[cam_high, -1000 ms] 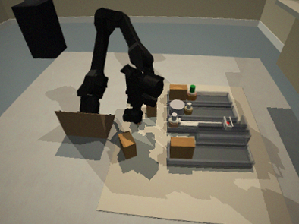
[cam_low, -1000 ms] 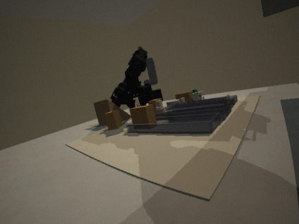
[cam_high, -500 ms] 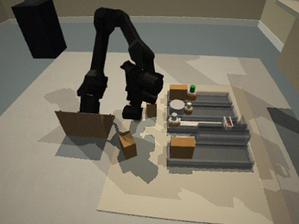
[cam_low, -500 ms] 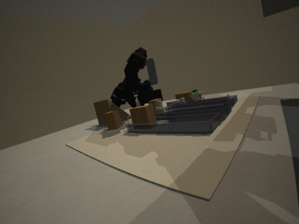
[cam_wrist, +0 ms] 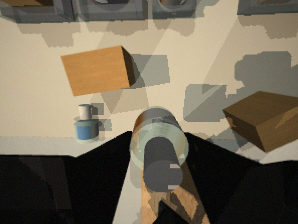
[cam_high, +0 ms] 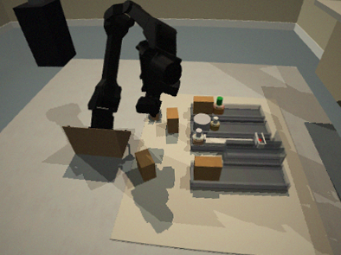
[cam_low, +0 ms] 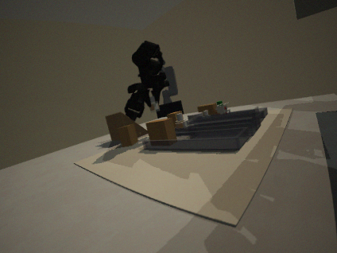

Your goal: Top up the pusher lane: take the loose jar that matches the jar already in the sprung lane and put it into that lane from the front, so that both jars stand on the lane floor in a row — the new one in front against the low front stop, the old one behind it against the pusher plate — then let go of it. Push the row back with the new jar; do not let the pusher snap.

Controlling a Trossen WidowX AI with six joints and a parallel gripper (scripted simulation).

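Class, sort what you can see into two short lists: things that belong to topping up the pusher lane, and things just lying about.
Part of the job:
- gripper
- jar in the gripper
- jar in the sprung lane

Just lying about:
- blue-labelled jar
- tilted wooden block
- green-capped jar
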